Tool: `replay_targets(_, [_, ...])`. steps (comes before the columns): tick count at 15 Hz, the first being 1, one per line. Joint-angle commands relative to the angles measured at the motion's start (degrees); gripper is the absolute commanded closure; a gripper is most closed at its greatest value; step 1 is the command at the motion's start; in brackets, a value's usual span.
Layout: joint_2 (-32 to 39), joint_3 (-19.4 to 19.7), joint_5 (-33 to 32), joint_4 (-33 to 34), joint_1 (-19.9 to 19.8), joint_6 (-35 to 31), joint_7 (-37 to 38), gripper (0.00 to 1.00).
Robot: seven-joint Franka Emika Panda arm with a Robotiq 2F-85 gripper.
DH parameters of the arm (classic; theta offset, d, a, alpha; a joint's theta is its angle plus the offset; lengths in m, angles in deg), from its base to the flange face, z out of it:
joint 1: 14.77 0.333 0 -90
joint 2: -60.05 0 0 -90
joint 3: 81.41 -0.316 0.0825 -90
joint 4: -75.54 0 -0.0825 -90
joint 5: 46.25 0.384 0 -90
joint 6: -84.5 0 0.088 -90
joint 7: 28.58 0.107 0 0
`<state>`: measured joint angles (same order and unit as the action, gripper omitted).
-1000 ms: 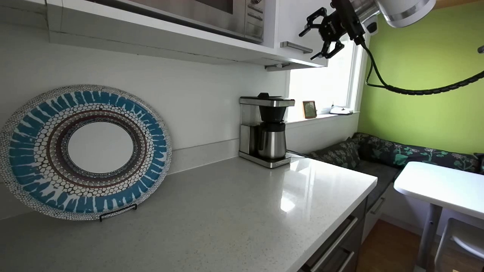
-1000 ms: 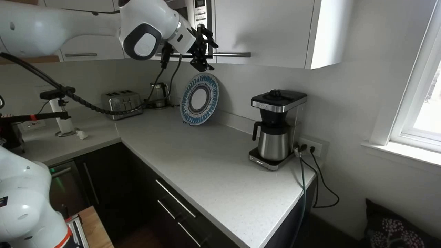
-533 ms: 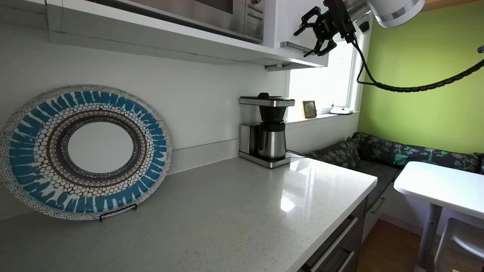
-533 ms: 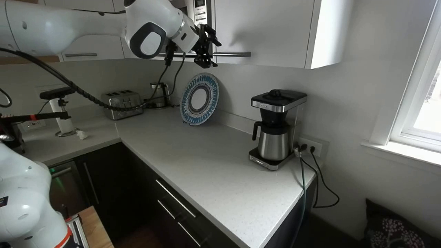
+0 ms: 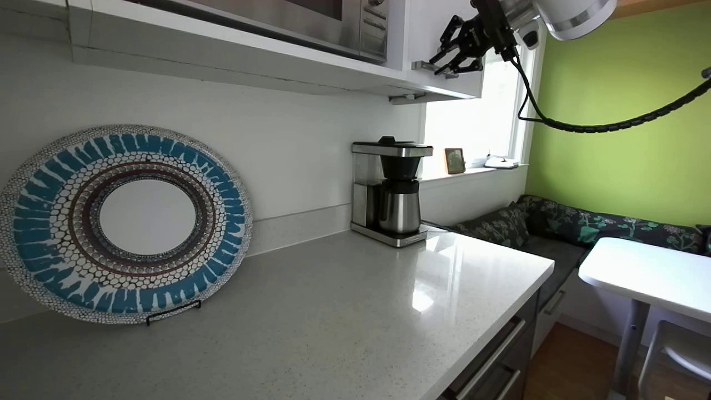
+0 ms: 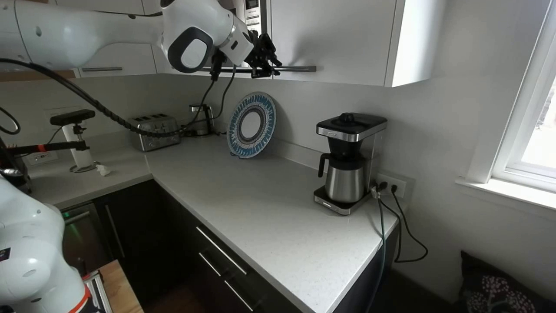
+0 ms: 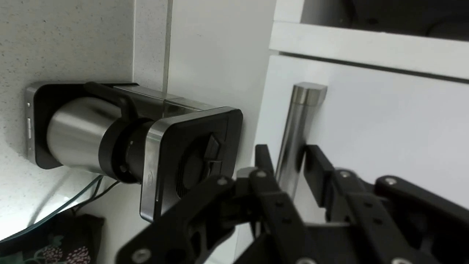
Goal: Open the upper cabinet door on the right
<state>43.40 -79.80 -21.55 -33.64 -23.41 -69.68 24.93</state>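
The white upper cabinet door (image 6: 334, 34) on the right is closed, its face flat in both exterior views. A metal bar handle (image 7: 298, 110) runs along its lower edge. My black gripper (image 7: 287, 150) is at this handle, with one finger on each side of the bar in the wrist view. The fingers are partly closed, and a strip of light shows between the bar and each pad; contact cannot be made out. In an exterior view the fingertips overlap the handle (image 5: 420, 65) near its microwave-side end, and the gripper hides part of the bar.
Below the door, a coffee maker (image 6: 347, 161) stands on the counter (image 6: 243, 195). A microwave (image 5: 375, 28) sits in the opening beside the door. A decorated round plate (image 5: 222, 222) leans against the wall. A black cable (image 5: 605, 129) hangs from the arm.
My gripper has moved toward the door and slightly inward to the handle. Its fingers have drawn much closer together around the bar. The door has not moved.
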Motion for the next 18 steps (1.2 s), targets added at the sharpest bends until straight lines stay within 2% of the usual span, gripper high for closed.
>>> replay_targets(1, [1.0, 0.5, -0.5, 0.9, 0.6, -0.4, 2.1, 0.99])
replay_targets(8, [0.3, 1.6, -0.1, 0.7, 0.6, 1.6, 2.1, 1.00])
replay_targets(9, [0.4, 1.8, 0.0, 0.8, 0.7, 1.4, 1.7, 0.81])
replay_targets(10, [0.4, 1.8, -0.1, 0.7, 0.6, 1.1, 1.9, 0.72])
replay_targets(12, [0.8, 2.1, 0.5, 1.0, 1.0, 0.7, 1.5, 0.60])
replay_targets(18, [2.7, 2.2, 2.4, 2.8, 2.7, 0.1, 0.6, 0.14])
